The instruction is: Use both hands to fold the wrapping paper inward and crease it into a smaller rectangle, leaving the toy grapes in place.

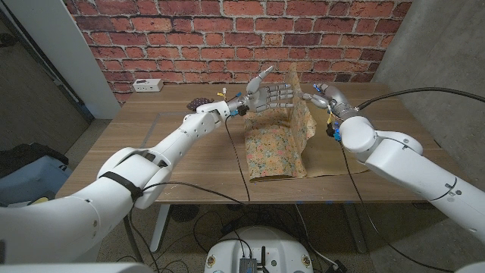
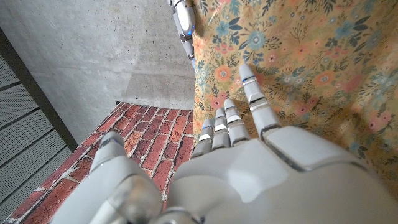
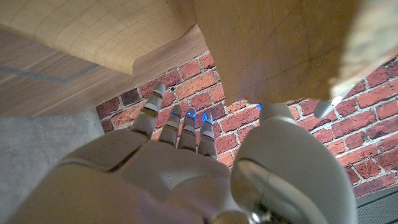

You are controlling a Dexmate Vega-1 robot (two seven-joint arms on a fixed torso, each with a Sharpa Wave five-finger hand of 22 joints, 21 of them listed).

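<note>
The floral wrapping paper (image 1: 273,152) lies on the wooden table (image 1: 151,129), with its right part lifted into an upright flap (image 1: 301,106). My left hand (image 1: 267,96) has its fingers spread and touches the flap's floral side (image 2: 298,56); its fingers (image 2: 249,93) press the print. Behind the flap, my right hand (image 1: 324,97) pinches its edge on the brown gridded back (image 3: 280,43). One of that hand's fingers (image 2: 185,25) reaches past the paper's edge. The dark toy grapes (image 1: 199,102) sit on the table behind my left forearm, apart from the paper.
A small white box lies at the table's back left by the brick wall. A black cable (image 1: 239,152) runs across the table along the paper's left edge. Brown paper (image 1: 341,161) lies flat under my right forearm.
</note>
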